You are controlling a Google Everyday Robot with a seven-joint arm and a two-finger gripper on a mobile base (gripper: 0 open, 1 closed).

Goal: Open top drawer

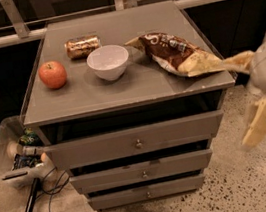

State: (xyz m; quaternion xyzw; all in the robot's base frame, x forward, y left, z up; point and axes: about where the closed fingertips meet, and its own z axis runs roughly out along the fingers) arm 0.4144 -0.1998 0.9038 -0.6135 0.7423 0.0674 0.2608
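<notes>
The top drawer [177, 130], a wide grey-brown front with a small round metal knob [139, 143] at its centre, sits just under the front edge of the grey counter [120, 92], standing slightly proud of the cabinet with a dark gap above it. The cream-coloured gripper [260, 124] hangs off to the right of the counter's front right corner, a little above the counter's height, clear of the drawer's right end and well away from the knob. It touches nothing and holds nothing; it is spread wide, though it shows only as a pale smear. Two narrower grey drawer fronts [183, 163] lie below. On the counter, a red apple [52, 74] rests near the left edge and a white round bowl [108, 62] sits mid-counter. A gold-brown can [82, 46] lies on its side behind the bowl. A crumpled brown snack bag [175, 53] stretches toward the front right corner, overhanging the right edge. The bag carries white lettering, but I cannot read it, nor the can's label.
</notes>
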